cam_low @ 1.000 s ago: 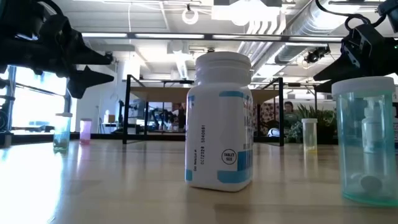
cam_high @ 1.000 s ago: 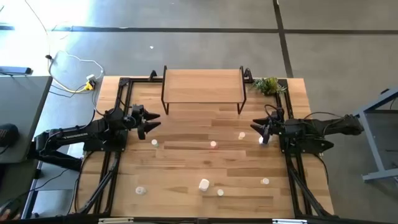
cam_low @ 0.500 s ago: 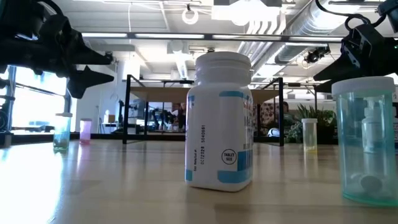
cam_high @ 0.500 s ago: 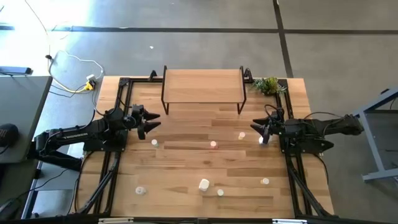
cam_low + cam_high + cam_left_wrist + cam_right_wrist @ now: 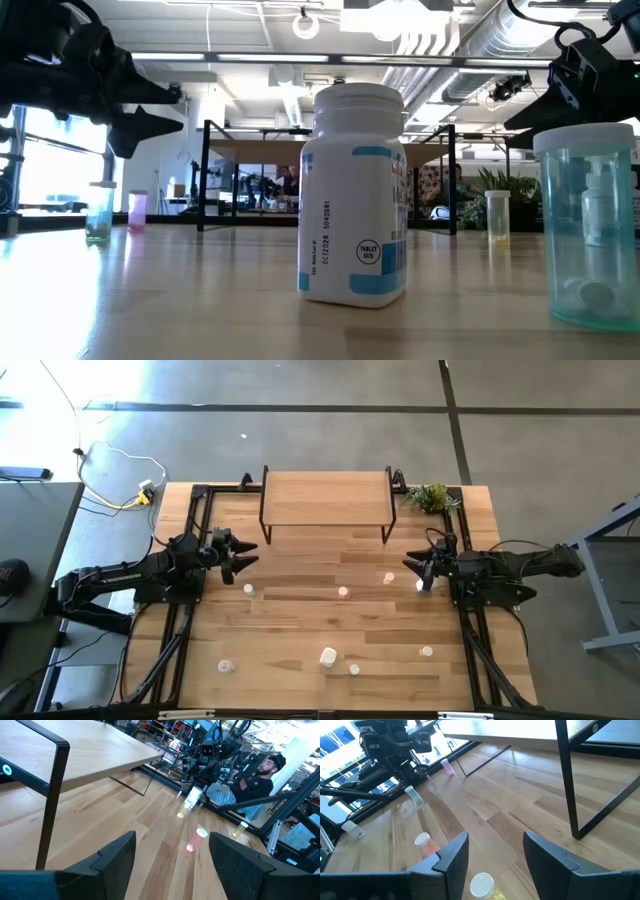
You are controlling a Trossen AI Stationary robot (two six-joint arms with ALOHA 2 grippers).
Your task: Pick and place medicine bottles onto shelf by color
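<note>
Several tiny bottles stand upright on their bases on the wooden table: a green one (image 5: 249, 589), a pink one (image 5: 343, 592), a yellow one (image 5: 389, 577), and a white one (image 5: 420, 584) just beside my right gripper. A larger white bottle (image 5: 328, 656) stands near the front edge. The shelf (image 5: 325, 500) stands on its black legs at the far edge, its top bare. My left gripper (image 5: 243, 555) is open and empty at the left, clear of the green bottle. My right gripper (image 5: 410, 567) is open and empty at the right. Its own view (image 5: 496, 860) shows the yellow bottle (image 5: 482, 885) below its fingers.
A small green plant (image 5: 432, 496) sits at the far right corner beside the shelf. More small bottles (image 5: 227, 665) (image 5: 354, 669) (image 5: 427, 652) stand near the front edge. A large white bottle (image 5: 355, 195) and a clear bluish one (image 5: 590, 230) fill the low view. A person (image 5: 260, 775) sits beyond the table.
</note>
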